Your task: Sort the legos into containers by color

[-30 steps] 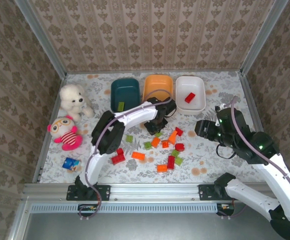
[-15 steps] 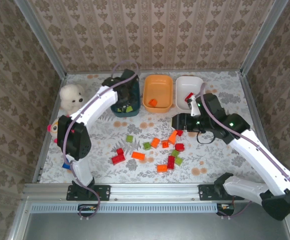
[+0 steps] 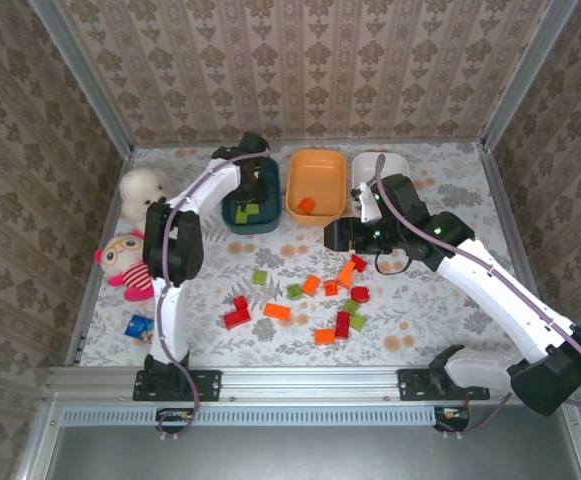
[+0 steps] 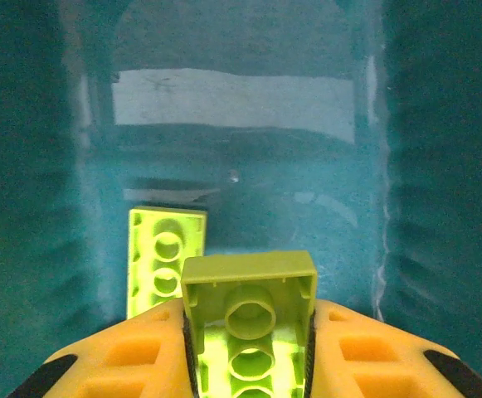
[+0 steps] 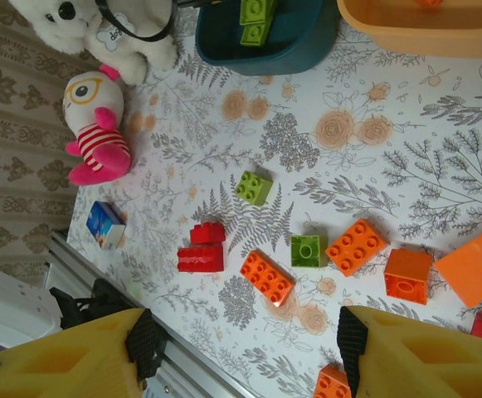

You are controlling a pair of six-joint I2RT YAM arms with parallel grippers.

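Note:
My left gripper (image 4: 249,348) is shut on a light green lego (image 4: 249,290), held low inside the dark teal container (image 4: 307,166). Another green lego (image 4: 166,253) lies on its floor. From above, this gripper (image 3: 255,193) dips into the teal tub (image 3: 232,195). My right gripper (image 5: 245,344) hangs open above the scattered legos, nothing between its fingers. Under it lie an orange lego (image 5: 267,277), a red one (image 5: 201,249) and a green one (image 5: 309,250). The orange container (image 3: 295,190) holds an orange brick (image 3: 307,205). The right arm partly covers the white container (image 3: 395,160).
A white plush bear (image 3: 142,190) and a pink doll (image 3: 125,262) sit at the left, with a small blue card-like item (image 3: 142,327) near the front rail. Loose bricks spread across the table's middle (image 3: 342,323). Metal rails bound the table.
The left gripper has carried a green brick from the pile back to the teal tub. The right arm has swung left, over the pile.

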